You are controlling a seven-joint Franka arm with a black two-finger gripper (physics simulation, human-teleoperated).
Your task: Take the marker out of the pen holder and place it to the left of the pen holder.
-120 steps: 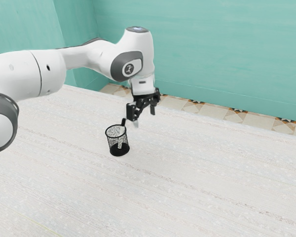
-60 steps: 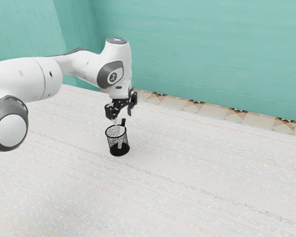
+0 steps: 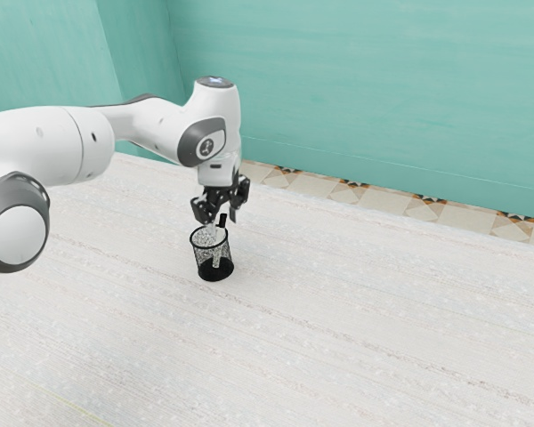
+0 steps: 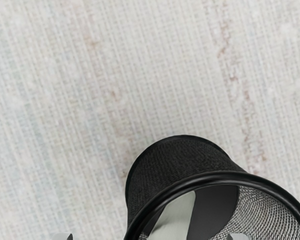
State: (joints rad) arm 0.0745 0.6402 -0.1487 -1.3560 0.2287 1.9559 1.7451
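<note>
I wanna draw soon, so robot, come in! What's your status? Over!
Gripper open, over pen holder. Marker leaning inside it, not out yet. Possible snag: holder's rim, close below. Over.

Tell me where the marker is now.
The marker leans in the pen holder, its dark end above the rim toward the exterior view's right, by the open gripper.

White arm (image 3: 58, 142) bent, gripper (image 3: 222, 224) pointing down.
The arm reaches in from the exterior view's left; below the upright wrist (image 3: 218, 165), the two black fingers (image 3: 233, 214) stand apart.
</note>
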